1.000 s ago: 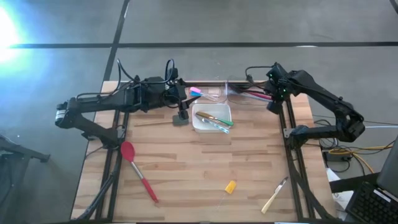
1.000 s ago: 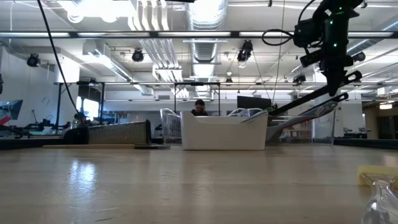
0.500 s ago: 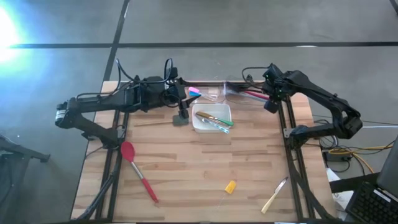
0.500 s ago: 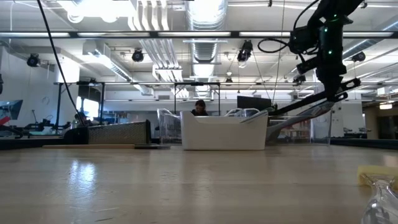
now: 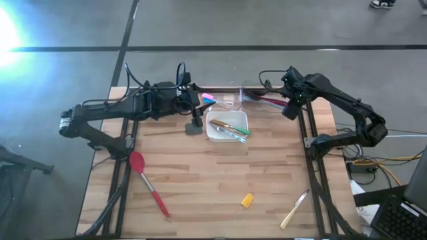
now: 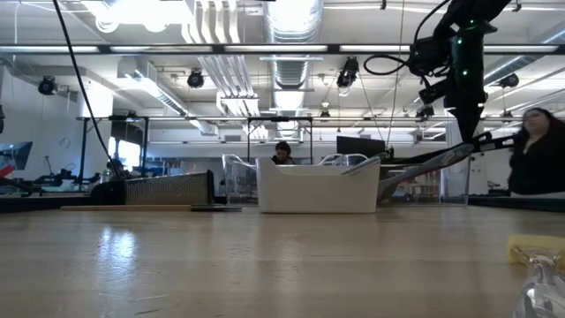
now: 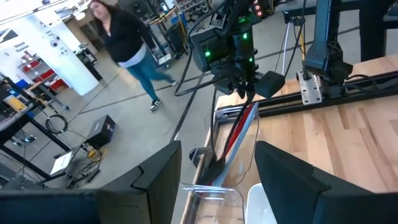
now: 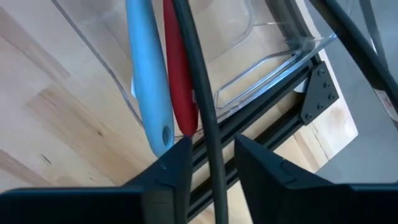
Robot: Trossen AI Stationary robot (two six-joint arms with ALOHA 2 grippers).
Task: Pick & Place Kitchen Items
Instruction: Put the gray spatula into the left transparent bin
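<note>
1. Four views disagree on what you can check: from above, your right gripper [image 5: 291, 107] sits over the clear bin [image 5: 257, 100] at the table's far edge, but its fingers are too small to read.
2. Your right wrist view shows its fingers [image 8: 171, 168] parted, clamping nothing, with a black handle [image 8: 202, 118] running between them beside a red handle [image 8: 179, 81] and a blue handle [image 8: 148, 81] in that bin.
3. Your left gripper [image 7: 217, 168] stands released and empty near the white tray [image 5: 227, 127].
4. Only the high view shows the red spatula [image 5: 148, 181] on the near table.
5. Utensil heads inside the bin stay hidden.
</note>
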